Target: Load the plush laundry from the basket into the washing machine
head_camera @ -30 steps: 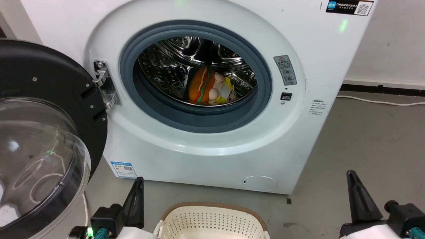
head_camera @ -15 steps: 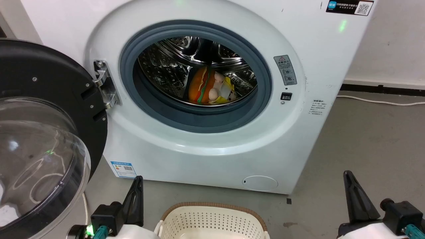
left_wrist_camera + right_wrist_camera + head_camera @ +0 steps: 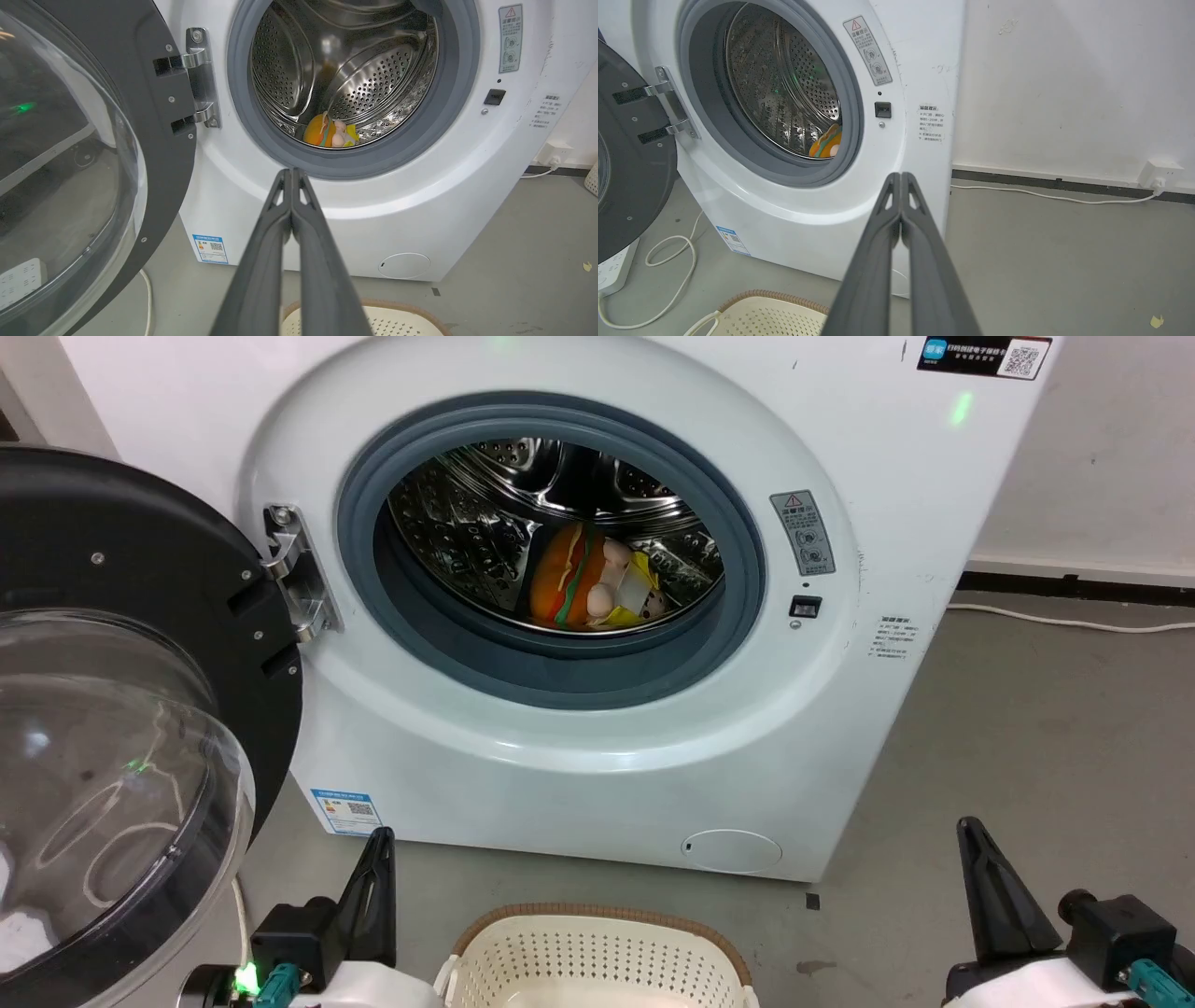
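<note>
The plush laundry (image 3: 586, 581), an orange bun joined to a peach doll in yellow, lies at the bottom of the steel drum of the white washing machine (image 3: 597, 784); it is the same plush laundry (image 3: 329, 134) in the left wrist view and the plush laundry (image 3: 825, 142) in the right wrist view. The black-rimmed domed door (image 3: 103, 728) hangs wide open at the left. The cream basket (image 3: 597, 957) stands on the floor below the machine. My left gripper (image 3: 381, 835) at lower left and my right gripper (image 3: 966, 826) at lower right are both shut on nothing, well short of the machine.
Grey concrete floor (image 3: 1036, 737) spreads to the right of the washer. A white cable (image 3: 1045, 196) runs along the wall to a socket (image 3: 1160, 170). A power strip (image 3: 612, 275) and looped cord (image 3: 672, 261) lie on the floor under the open door.
Both grippers have drifted slightly left in the head view. The plush, door and basket have not moved.
</note>
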{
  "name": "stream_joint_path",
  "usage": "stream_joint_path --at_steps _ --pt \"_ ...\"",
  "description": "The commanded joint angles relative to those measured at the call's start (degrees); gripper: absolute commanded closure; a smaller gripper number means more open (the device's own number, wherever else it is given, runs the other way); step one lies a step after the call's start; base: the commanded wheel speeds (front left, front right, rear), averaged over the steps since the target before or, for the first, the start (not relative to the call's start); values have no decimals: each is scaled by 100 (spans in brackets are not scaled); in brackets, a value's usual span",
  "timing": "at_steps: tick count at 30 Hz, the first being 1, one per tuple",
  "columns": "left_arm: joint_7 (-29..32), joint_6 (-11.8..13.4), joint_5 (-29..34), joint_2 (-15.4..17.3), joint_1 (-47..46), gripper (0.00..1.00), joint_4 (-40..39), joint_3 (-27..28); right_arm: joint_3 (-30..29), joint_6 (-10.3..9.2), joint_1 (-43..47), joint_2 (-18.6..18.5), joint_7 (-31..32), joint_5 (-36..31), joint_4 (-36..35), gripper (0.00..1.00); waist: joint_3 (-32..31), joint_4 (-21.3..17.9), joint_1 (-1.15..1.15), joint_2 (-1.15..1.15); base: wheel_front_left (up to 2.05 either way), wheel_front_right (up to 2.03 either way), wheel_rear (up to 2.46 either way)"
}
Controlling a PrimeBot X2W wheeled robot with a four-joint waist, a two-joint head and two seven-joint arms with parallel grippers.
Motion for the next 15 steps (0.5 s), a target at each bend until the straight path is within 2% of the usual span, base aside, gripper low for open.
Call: stream_joint_path --at_steps 1,15 --pt "34 -45 82 -32 -77 100 -49 38 18 -2 -122 -1 36 -66 -31 100 0 0 0 0 0 0 0" --pt "186 -94 224 -85 -99 100 -112 149 53 -3 -172 -1 189 -149 -46 100 4 2 0 0 0 0 0"
